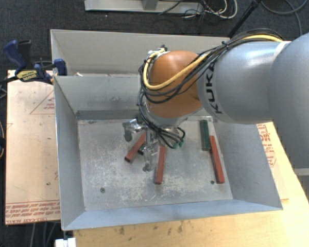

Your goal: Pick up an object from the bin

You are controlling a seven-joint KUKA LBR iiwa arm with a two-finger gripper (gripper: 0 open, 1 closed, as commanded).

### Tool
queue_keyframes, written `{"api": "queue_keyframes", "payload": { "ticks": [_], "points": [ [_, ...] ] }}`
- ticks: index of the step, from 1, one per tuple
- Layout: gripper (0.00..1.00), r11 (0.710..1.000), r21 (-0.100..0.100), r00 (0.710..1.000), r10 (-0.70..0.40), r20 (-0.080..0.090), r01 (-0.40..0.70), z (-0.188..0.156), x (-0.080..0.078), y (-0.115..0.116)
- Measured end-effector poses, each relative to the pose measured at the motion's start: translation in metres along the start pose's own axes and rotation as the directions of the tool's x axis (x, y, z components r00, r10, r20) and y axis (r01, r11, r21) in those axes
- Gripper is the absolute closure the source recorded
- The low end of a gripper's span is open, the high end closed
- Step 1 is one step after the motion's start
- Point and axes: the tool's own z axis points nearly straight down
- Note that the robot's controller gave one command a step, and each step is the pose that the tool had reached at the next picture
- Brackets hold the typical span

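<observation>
My gripper (139, 146) is low in the middle of the bin, under the orange wrist cover. Its fingers stand open, one fingertip (129, 132) at the upper left and the other at the lower right. A short red stick (133, 152) lies slanted between them on the bin floor; whether either finger touches it I cannot tell. A second red stick (159, 170) lies just right of the lower finger, its upper end hidden under the gripper.
At the right side of the bin floor a green stick (204, 135) lies next to a longer red stick (217, 161). The arm and its cables hang over the bin's back right part.
</observation>
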Motion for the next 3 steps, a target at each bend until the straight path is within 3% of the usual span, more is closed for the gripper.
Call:
{"api": "queue_keyframes", "payload": {
  "ticks": [1,2,3],
  "points": [
    [0.0,0.98,0.003,0.98,-0.199,-0.008,0.199,0.004,-0.023,-0.032],
    [1.0,0.949,-0.003,0.949,-0.314,0.0,0.314,0.055,-0.02,-0.004],
    [1.0,0.949,-0.003,0.949,-0.314,-0.001,0.314,0.055,-0.021,-0.004]
  ]
}}
